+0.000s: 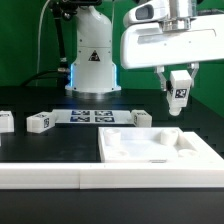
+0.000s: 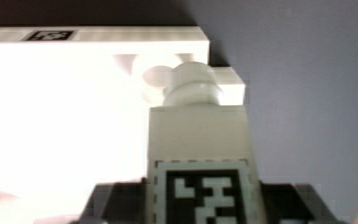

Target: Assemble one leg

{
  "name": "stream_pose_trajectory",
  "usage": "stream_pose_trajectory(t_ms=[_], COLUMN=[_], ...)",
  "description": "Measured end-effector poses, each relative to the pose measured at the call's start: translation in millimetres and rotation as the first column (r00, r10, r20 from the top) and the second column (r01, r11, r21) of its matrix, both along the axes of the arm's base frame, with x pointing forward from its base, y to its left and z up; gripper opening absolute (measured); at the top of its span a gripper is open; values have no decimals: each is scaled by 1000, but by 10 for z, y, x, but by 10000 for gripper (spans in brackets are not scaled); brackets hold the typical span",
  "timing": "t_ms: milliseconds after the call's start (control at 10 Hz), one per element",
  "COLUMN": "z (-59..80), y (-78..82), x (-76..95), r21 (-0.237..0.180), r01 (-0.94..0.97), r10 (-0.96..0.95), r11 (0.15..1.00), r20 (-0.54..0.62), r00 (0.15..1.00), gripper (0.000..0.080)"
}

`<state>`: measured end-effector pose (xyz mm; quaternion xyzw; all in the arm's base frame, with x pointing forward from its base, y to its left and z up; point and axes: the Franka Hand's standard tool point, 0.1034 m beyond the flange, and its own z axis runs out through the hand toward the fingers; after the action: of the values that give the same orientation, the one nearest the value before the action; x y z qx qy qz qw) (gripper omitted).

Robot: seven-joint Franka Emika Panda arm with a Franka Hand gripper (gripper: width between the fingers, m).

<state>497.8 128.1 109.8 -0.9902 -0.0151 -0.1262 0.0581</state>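
My gripper (image 1: 179, 88) is shut on a small white leg (image 1: 180, 96) with a black-and-white tag on its side and holds it in the air above the far right corner of the large white tray-like tabletop (image 1: 160, 148). In the wrist view the leg (image 2: 201, 140) runs out from between the dark fingers (image 2: 112, 200), its round tip over the tabletop's corner (image 2: 222, 80). The tip does not touch the corner.
More white legs lie on the black table: one at the exterior view's left edge (image 1: 5, 121), one beside it (image 1: 38, 122), one behind the tabletop (image 1: 139, 116). The marker board (image 1: 92, 115) lies at the back. A white wall (image 1: 60, 176) runs along the front.
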Motion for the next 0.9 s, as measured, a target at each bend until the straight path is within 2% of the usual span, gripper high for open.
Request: stream_pose_trajectory(t_ms=[300, 400, 600, 700, 900], z=[-4, 47, -49, -32, -43], y=[3, -56, -222, -238, -229], x=[15, 110, 220, 267, 252], r21=[12, -14, -65, -64, -64], r01=[2, -41, -97, -92, -94], r10=[-4, 43, 111, 106, 108], r11=[1000, 999, 993, 994, 993], r20=[184, 265, 257, 266, 263], r00=[983, 963, 960, 958, 959], gripper=[287, 287, 287, 287, 287])
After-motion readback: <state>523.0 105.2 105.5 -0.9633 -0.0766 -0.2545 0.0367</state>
